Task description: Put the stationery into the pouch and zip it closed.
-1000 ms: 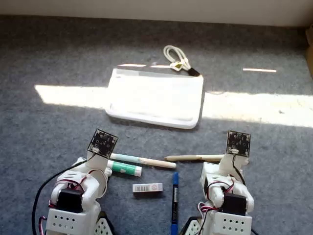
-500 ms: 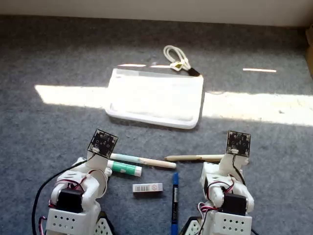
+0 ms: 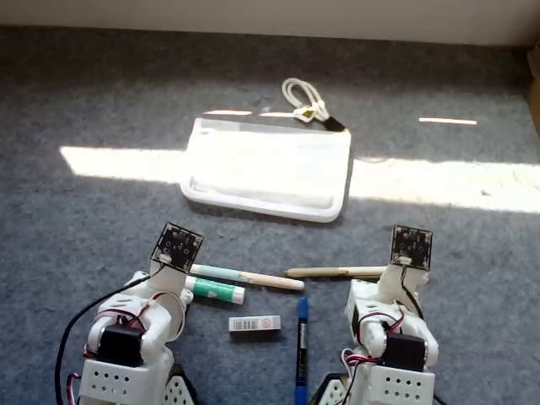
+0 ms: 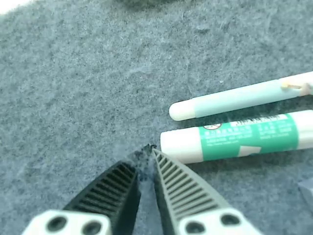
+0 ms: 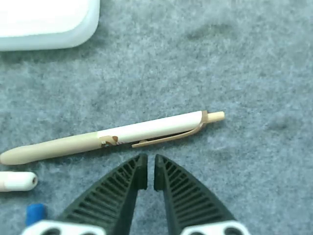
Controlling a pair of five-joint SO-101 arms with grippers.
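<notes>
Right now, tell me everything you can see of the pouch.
The pouch is white, rectangular with rounded corners, and looks soft and padded. It lies flat on the grey carpet near the middle of the high view, partly in a band of sunlight. A white cord loop with a dark tab is attached at its far right corner. Whether the zip is open cannot be told. Nothing but the carpet touches it.

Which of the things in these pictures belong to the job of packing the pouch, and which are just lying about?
For the job: white pouch, its zip cord, beige pen, pale blue pen, green glue stick, white eraser, blue pen.

Just there: grey carpet, black cable.
</notes>
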